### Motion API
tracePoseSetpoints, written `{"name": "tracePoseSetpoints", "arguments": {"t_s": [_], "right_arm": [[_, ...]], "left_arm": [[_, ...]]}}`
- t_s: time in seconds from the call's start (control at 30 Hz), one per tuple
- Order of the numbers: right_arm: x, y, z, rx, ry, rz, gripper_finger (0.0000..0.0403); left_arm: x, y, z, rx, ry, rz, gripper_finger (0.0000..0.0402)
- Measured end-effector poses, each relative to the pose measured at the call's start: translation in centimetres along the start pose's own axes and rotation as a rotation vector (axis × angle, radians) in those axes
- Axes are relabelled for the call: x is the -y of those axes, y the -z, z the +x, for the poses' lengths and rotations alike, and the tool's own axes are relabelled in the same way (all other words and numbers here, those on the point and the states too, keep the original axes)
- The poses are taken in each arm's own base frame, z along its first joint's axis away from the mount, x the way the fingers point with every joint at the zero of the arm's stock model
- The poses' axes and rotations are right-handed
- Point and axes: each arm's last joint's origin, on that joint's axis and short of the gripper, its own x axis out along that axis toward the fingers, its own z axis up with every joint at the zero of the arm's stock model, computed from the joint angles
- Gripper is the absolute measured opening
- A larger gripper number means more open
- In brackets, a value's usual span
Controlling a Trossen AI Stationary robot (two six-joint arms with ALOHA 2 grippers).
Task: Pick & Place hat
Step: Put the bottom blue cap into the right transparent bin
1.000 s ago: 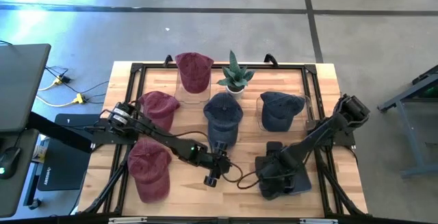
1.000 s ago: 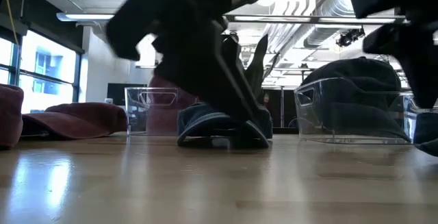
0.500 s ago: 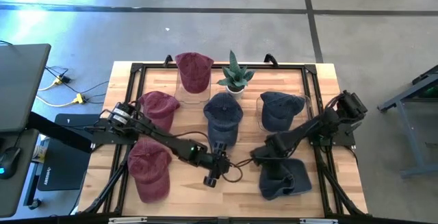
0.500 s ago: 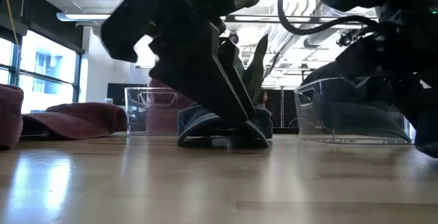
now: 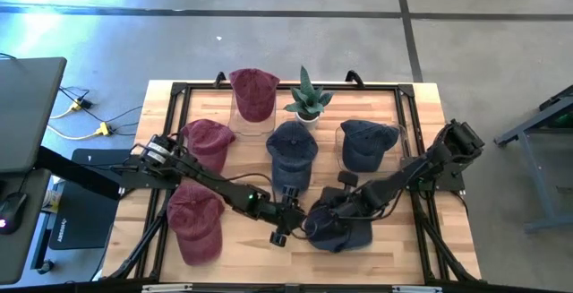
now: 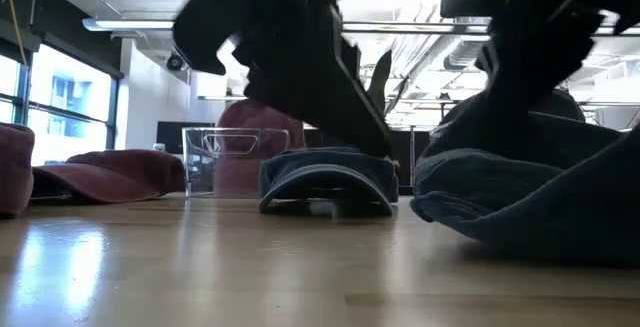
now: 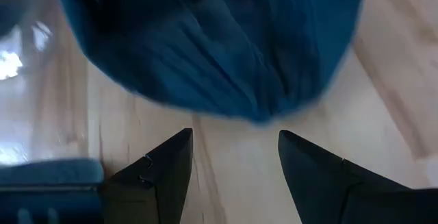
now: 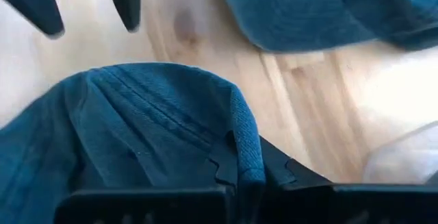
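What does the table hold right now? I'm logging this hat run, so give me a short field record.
held hat: navy hat, near front edge, pinched by right gripper
left gripper: open, empty, beside the held hat
other navy hats: two, one in a clear bin
maroon hats: three
plant: at the back

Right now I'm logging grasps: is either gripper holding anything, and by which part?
The right gripper pinches a navy hat by a bunched fold of its fabric. The left gripper is open and holds nothing.

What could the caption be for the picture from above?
Right gripper drags a blue hat toward the left gripper.
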Motion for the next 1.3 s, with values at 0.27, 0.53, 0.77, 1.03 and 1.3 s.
{"name": "tracePoseSetpoints", "arguments": {"t_s": [0.27,0.53,0.77,1.03,1.3], "right_arm": [[0.1,0.1,0.5,0.065,0.031,0.055,0.0020],[-0.6,-0.4,0.3,0.133,-0.020,0.023,0.0020],[-0.8,-0.3,-1.3,0.170,-0.056,0.023,0.0007],[-1.4,-0.1,-4.5,0.206,-0.201,0.014,0.0021],[-1.4,0.0,-4.7,0.221,-0.189,0.026,0.0007]], "left_arm": [[2.2,-1.4,-0.9,0.146,-0.160,0.042,0.0146],[-2.2,-2.0,0.3,0.193,0.003,-0.100,0.0013],[-2.2,0.5,4.4,0.165,0.193,-0.092,0.0027],[-2.6,2.1,5.4,0.047,-0.035,-0.093,0.0006],[-1.4,-0.3,1.9,0.097,-0.044,-0.076,0.0007]]}}
